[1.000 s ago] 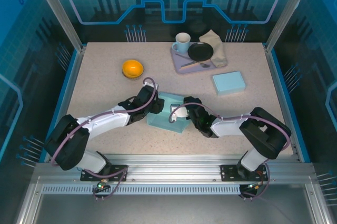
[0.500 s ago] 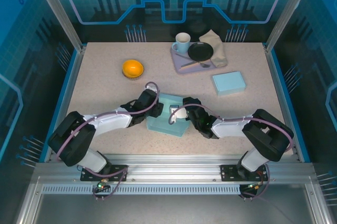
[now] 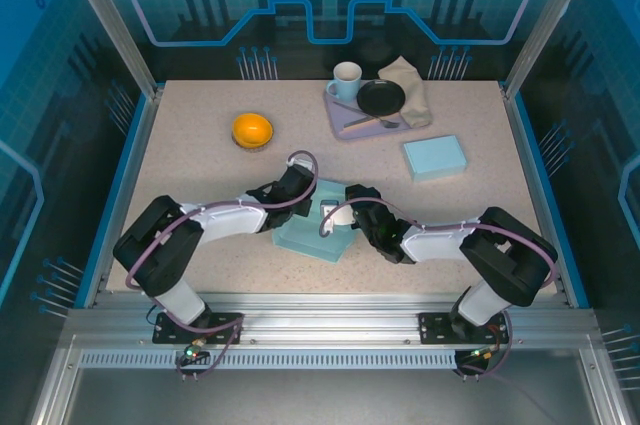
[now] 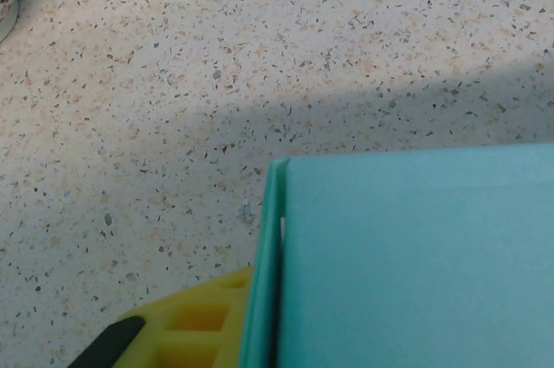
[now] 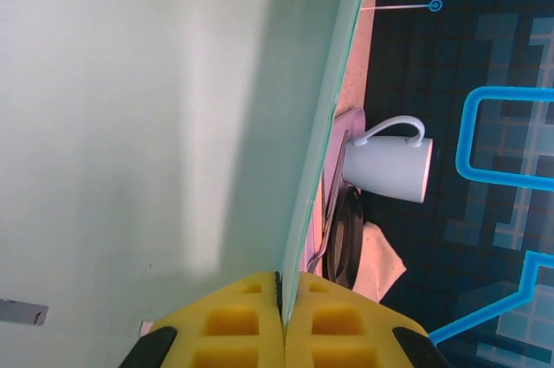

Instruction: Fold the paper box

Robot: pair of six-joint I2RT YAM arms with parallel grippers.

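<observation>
Left tool [image 3: 306, 201] has advanced onto the paper box [image 3: 312, 241].

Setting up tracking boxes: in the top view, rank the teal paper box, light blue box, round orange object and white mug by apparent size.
Largest: teal paper box, even partly covered.
Next: light blue box.
Smallest: white mug, a little under the round orange object.
</observation>
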